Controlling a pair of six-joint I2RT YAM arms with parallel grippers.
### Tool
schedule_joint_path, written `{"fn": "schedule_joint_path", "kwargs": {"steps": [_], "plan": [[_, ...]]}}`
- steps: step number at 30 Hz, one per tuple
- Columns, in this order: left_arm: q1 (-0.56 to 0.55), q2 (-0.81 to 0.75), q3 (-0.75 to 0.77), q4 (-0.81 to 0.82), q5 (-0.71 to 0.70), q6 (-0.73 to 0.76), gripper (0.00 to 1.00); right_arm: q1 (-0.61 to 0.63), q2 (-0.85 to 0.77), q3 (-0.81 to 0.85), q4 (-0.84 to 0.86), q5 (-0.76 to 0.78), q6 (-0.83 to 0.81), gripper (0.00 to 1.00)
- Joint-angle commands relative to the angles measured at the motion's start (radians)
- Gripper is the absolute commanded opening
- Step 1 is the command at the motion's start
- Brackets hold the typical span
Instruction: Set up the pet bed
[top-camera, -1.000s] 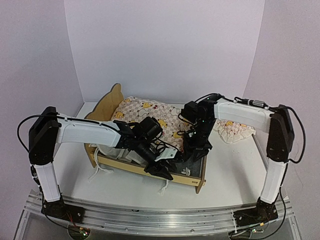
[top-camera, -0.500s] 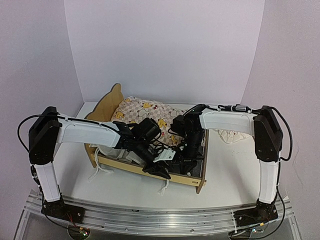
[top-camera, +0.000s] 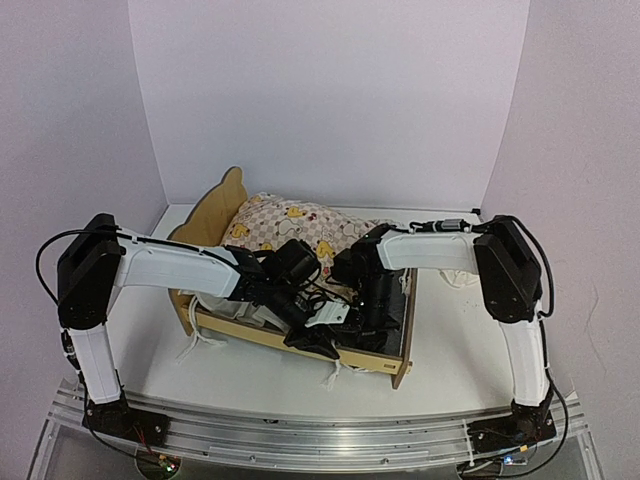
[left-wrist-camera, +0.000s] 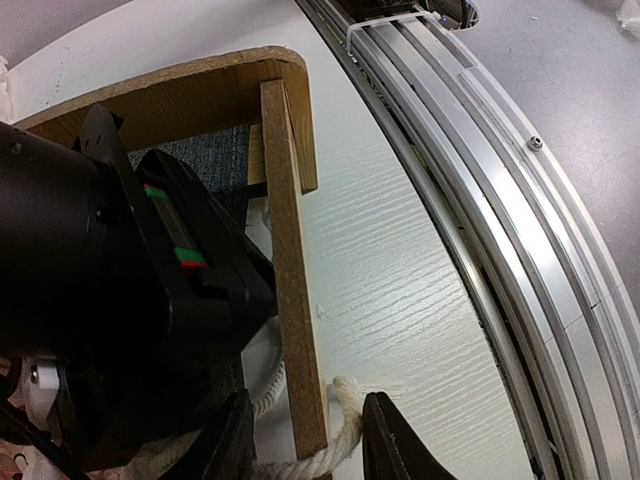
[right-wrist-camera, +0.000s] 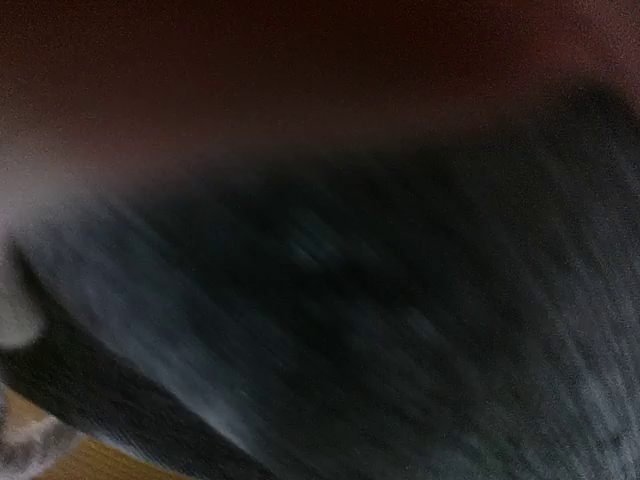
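Toward the table's (top-camera: 250, 385) left rear corner rises the bed's (top-camera: 208, 212) eared headboard. From there the frame runs aslant to the right, its foot ending close to the near edge at mid-table. The frame is standing and its grey base (left-wrist-camera: 225, 150) is in, which I judge to be the part done. Over the head end and far side lies the quilt (top-camera: 290, 225), heaped rather than spread, so laying it flat looks to be left. Next along, the left gripper (left-wrist-camera: 305, 440) hangs low at the near rail (left-wrist-camera: 290, 250). Its fingers (left-wrist-camera: 385, 450) stand spread on either side of that board, with a gap on both sides, and a white rope (left-wrist-camera: 345, 410) crosses between them (whether a finger touches the rope is hard to say). Such rope ends also trail over the near rail onto the table, so tying seems unfinished, though that is a guess. Right of it, the right gripper (top-camera: 380, 318) is down inside the frame over the base, jaws pressed together. Its own camera gives only a blur of dark cloth, so I cannot tell whether it nips anything. On the table just beyond the bed's far right corner, a scrap of pale ruffle shows behind the right arm. It is likely the pillow (top-camera: 455, 272), off the bed and not yet placed.
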Motion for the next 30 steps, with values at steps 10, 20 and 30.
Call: {"fn": "schedule_joint_path", "kwargs": {"steps": [10,20,30], "plan": [[0.006,-0.010,-0.001,0.025,-0.014,0.014,0.38,-0.003,-0.094,0.182,-0.163,0.094,-0.022,0.26],[0.007,-0.032,0.031,-0.016,0.028,0.018,0.41,-0.021,-0.300,0.228,-0.221,0.211,0.056,0.43],[0.007,-0.073,0.205,-0.195,0.164,-0.016,0.58,-0.139,-0.502,-0.154,-0.057,0.441,0.228,0.66]]}}
